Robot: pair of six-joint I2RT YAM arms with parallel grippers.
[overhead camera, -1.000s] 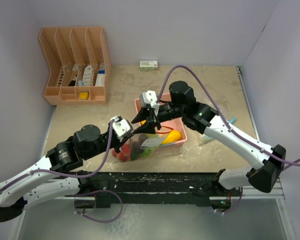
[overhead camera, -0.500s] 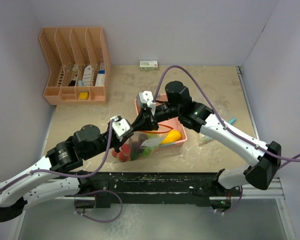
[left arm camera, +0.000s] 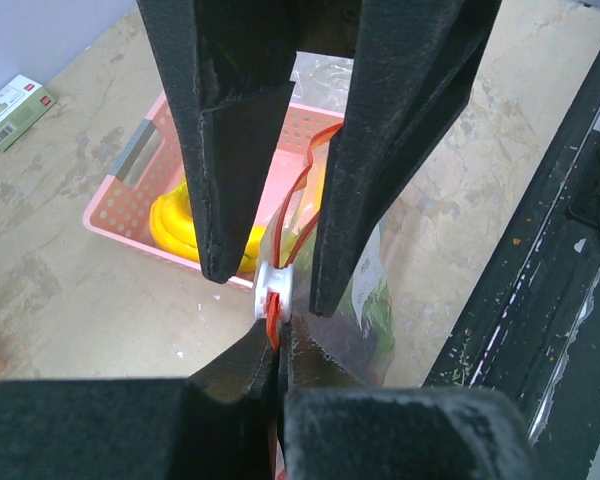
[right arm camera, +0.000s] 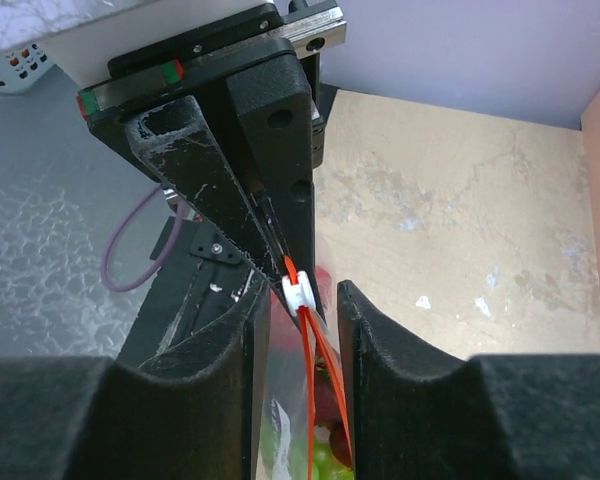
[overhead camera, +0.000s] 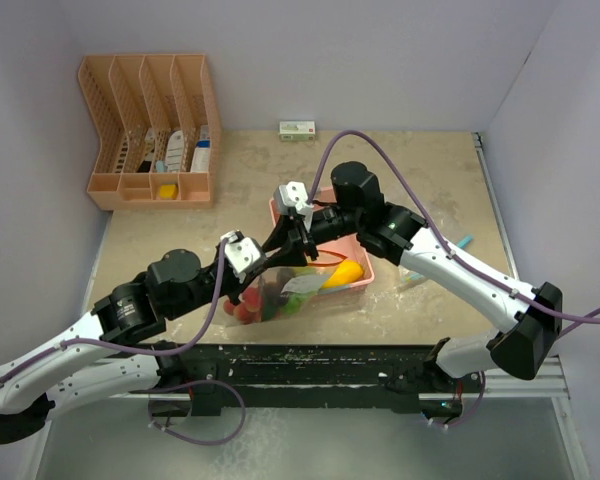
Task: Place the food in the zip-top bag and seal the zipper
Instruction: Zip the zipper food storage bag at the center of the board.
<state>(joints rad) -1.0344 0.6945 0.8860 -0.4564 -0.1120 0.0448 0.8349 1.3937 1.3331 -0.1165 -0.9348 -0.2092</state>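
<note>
The clear zip-top bag (overhead camera: 280, 296) hangs at the table's front middle and holds red strawberries (right arm camera: 325, 282) and green pieces (right arm camera: 315, 462). My left gripper (overhead camera: 254, 268) is shut on the bag's red zipper edge (left arm camera: 274, 330), just beside the white slider (left arm camera: 273, 290). My right gripper (overhead camera: 283, 246) is open, one finger on each side of the slider (right arm camera: 298, 293) and apart from it. A yellow-orange mango (overhead camera: 343, 273) and yellow bananas (left arm camera: 176, 226) lie in the pink basket (overhead camera: 364, 284) behind the bag.
An orange file organizer (overhead camera: 150, 130) stands at the back left. A small box (overhead camera: 297, 130) lies by the back wall. The black rail (overhead camera: 310, 358) runs along the front edge below the bag.
My right gripper has barely moved and now straddles the slider. My left gripper has kept its hold and barely moved.
</note>
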